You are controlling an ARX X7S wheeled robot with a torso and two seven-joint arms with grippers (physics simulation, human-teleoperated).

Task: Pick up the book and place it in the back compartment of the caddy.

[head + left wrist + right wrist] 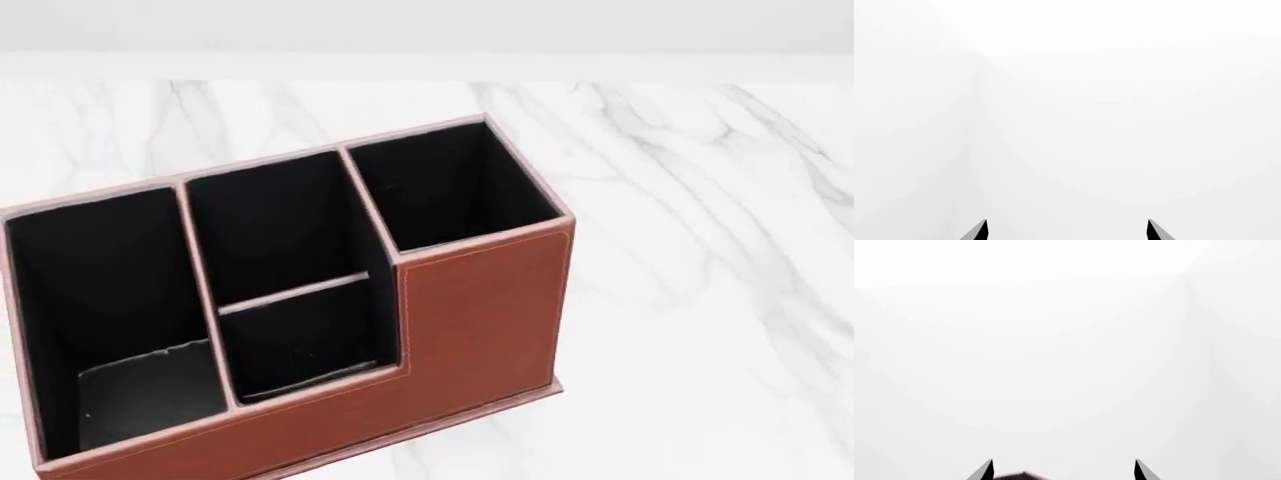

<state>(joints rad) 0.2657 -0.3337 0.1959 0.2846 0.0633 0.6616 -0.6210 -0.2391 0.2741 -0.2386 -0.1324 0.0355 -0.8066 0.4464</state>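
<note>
Reddish-brown leather-look caddy [481, 300] with black lining, pale stitched rim and 4 compartments standing on white marble bench [721, 250], seen mostly from the head. Front middle compartment [300, 335], short pocket between thin cross divider and low outer wall, holding nothing. No book showing in any view.

Left end effector [1067, 231] released, tips parted, facing blank white. Right end effector [1064, 471] likewise parted, gripping nothing, a small dark brown edge [1021, 476] just between its tips. Caddy's place relative to either end effector: cannot tell.
</note>
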